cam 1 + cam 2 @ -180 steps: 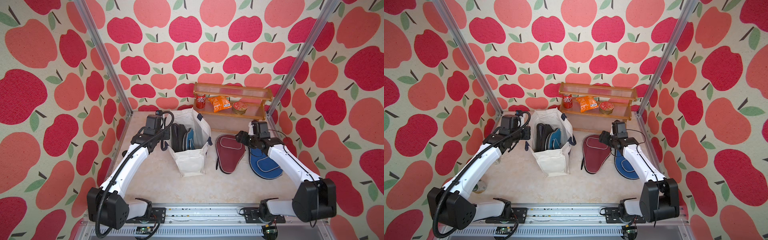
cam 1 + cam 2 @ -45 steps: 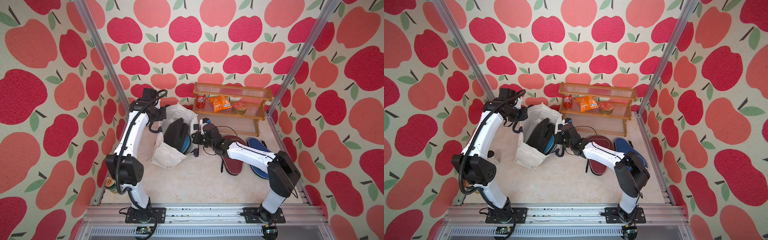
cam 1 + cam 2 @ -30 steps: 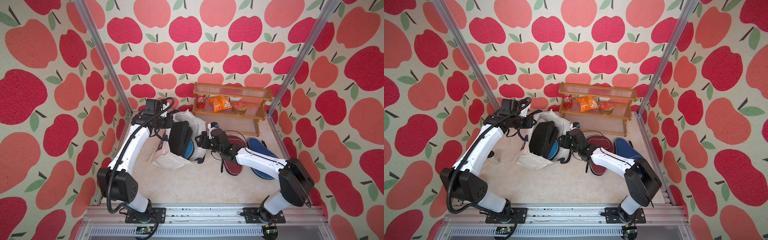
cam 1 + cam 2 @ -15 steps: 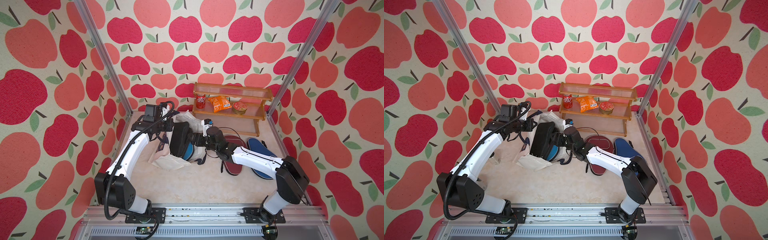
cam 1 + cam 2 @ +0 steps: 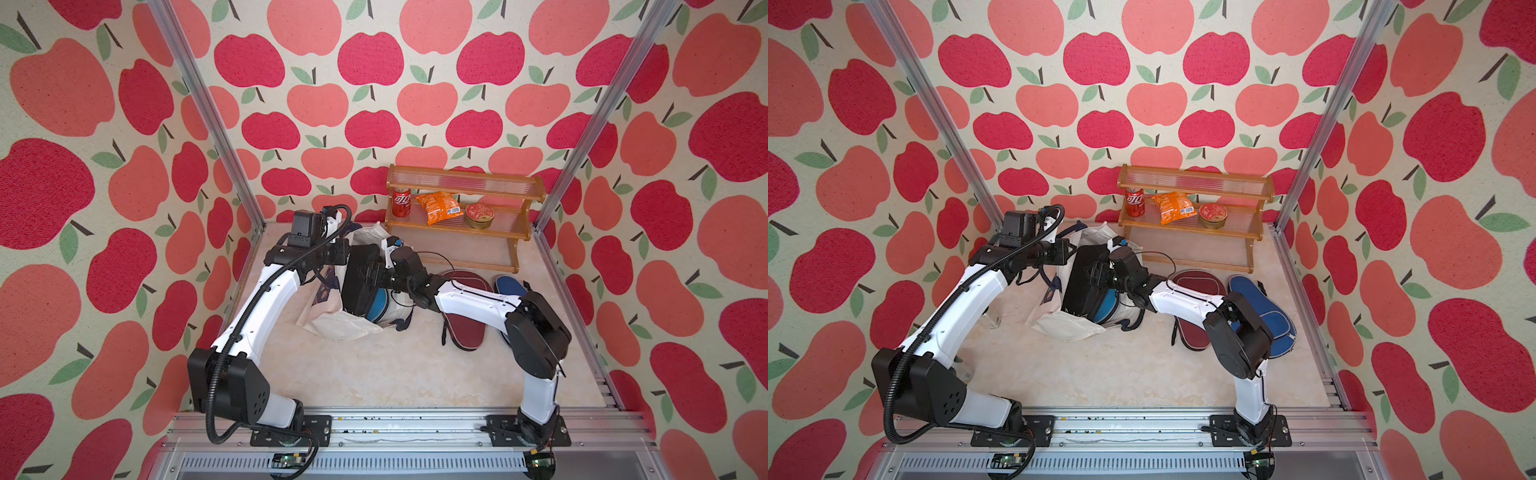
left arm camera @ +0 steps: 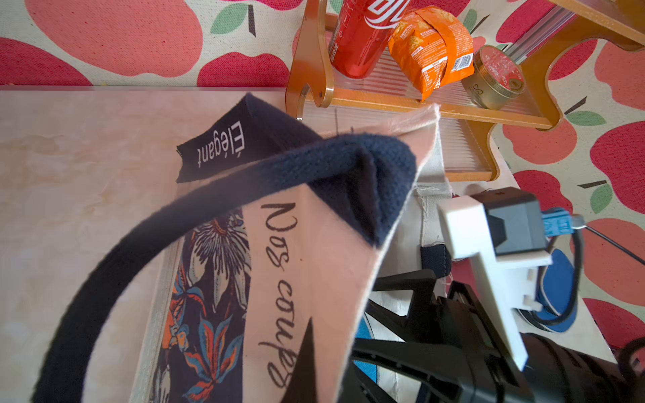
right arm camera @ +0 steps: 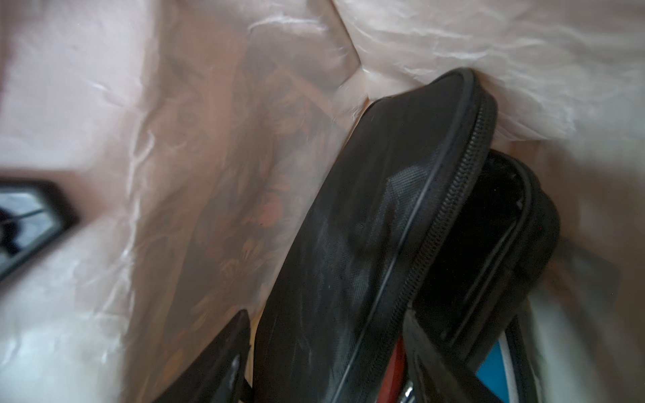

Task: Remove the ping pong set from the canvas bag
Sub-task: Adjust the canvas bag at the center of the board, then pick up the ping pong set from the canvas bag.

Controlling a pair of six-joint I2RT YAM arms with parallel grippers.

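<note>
Canvas bag [image 5: 332,326]: slumped on its side at the table's far left in both top views, with its mouth facing 3 o'clock. Part of the ping pong set was inside it.
Black-edged case [image 5: 356,278]: stood on edge, half out of the mouth. A second black case [image 7: 506,244] sat just behind it.
Maroon cover [image 5: 465,328] and dark blue cover [image 5: 509,284]: lay flat on the table at 3 o'clock of the bag, already out.
Teal-blue cover [image 5: 378,305]: sat in the mouth at 5 o'clock of the black-edged case, partly under it.
Left gripper [image 5: 344,254]: was clamped tight on the bag's upper rim beside the navy strap [image 6: 209,195], at 10 o'clock of the case.
Right gripper [image 5: 370,275]: its jaws were parted astride the case's edge, reaching in from 3 o'clock. A thin gap showed beside one finger, so it was probably not pinching yet.
Main risk: limp canvas could drag along with the case if the rim hold slipped, so the whole bag would slide instead of emptying.
Lesser risk: a shallow bite on the slick zip edge could let the case twist free, or the jaws could catch the second case as well.
</note>
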